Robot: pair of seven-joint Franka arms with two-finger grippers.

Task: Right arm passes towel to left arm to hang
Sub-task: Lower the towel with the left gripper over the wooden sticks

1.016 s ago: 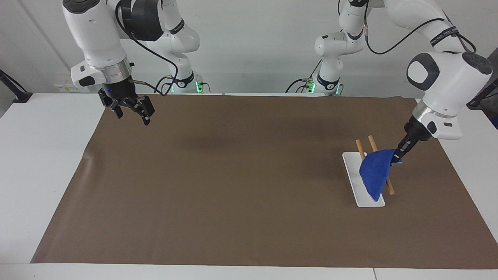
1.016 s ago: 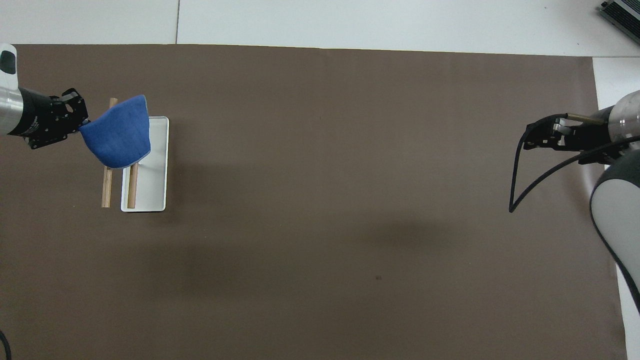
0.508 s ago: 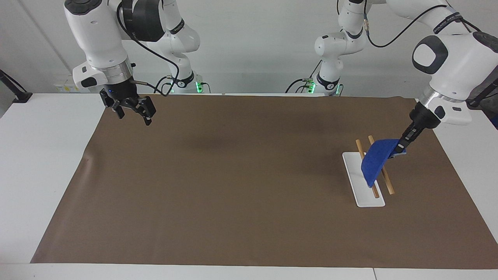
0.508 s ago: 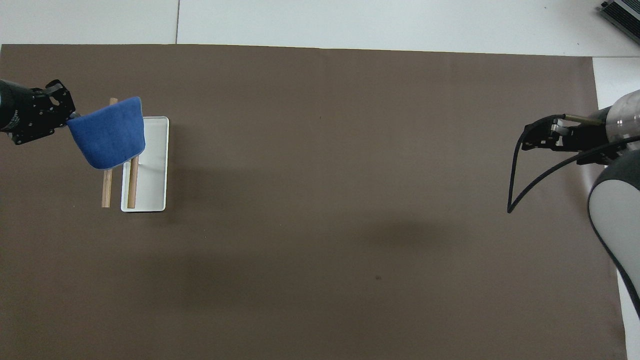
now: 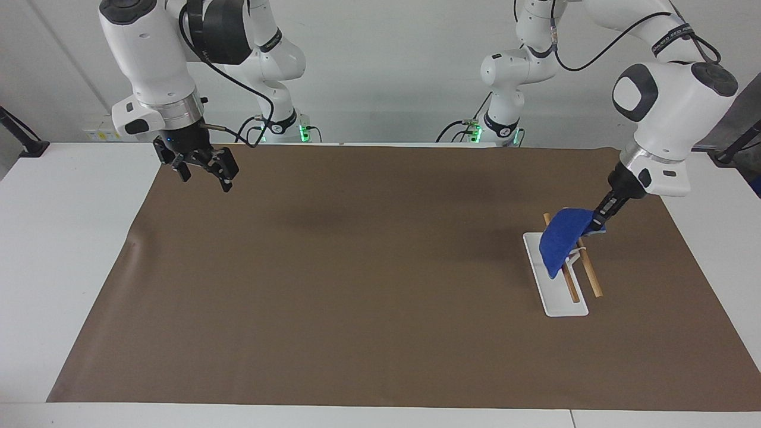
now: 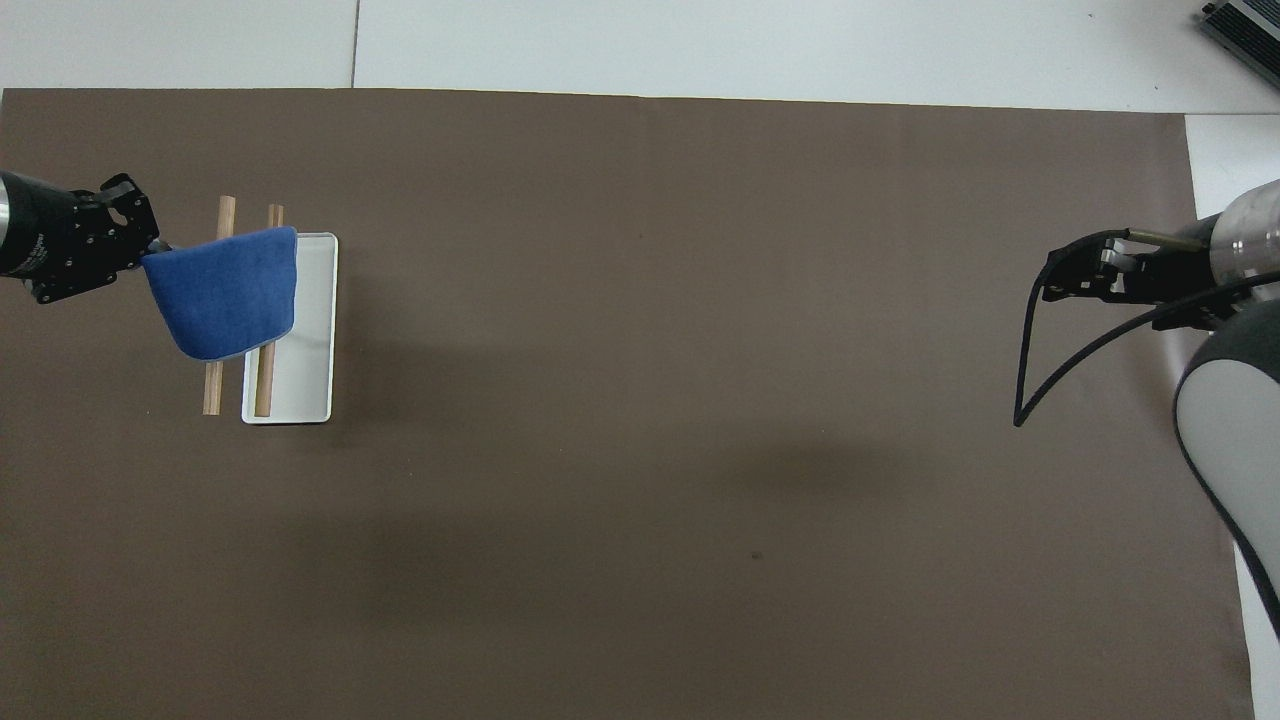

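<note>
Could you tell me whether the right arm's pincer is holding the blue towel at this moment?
No, the right pincer hangs open and empty over the brown mat, while the left pincer grips the towel.

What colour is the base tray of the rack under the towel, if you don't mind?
White; the base tray shows best in the overhead view.

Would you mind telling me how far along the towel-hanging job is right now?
Done: the handover; the left gripper is shut on a corner of the small blue cloth towel, while the open right gripper waits empty. In hand: towel carried over the wooden-rail rack on its white base. Left: draping and releasing it.
</note>
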